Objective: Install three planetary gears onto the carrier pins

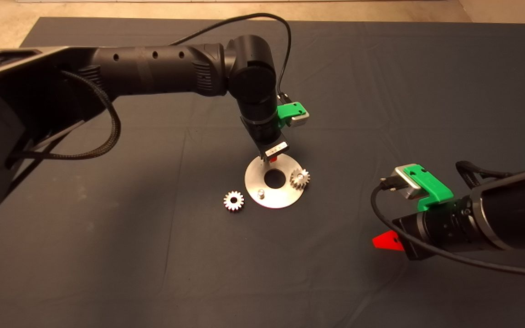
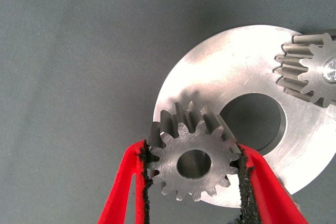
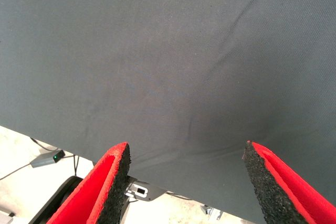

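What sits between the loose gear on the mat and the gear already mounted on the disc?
In the head view, between the loose gear and the mounted gear lie the disc, its bare pin and its centre hole.
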Robot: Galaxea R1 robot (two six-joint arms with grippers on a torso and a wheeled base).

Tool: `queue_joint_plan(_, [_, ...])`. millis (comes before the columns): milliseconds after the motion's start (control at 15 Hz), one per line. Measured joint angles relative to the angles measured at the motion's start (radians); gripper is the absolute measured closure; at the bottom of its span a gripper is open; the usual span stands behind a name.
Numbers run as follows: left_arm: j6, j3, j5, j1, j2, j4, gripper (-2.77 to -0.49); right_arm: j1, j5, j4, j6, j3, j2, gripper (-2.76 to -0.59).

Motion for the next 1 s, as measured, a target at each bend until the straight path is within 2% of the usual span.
queue_joint_plan(200, [0.010,-0.019,0.000,0.000,0.000,0.001,-0.77,0.000,0.000,0.006,0.000,0.000,0.000,-1.60])
queue_joint_plan(667, [0.010,-0.019,-0.002,0.001,0.000,0.001,-0.77,0.000,0.000,0.008,0.000,0.000,0.000,-1.60])
queue_joint_plan(1000, [0.010,-0.019,-0.016,0.005,0.000,0.002,-0.77,0.000,-0.001,0.009,0.000,0.000,0.000,-1.60])
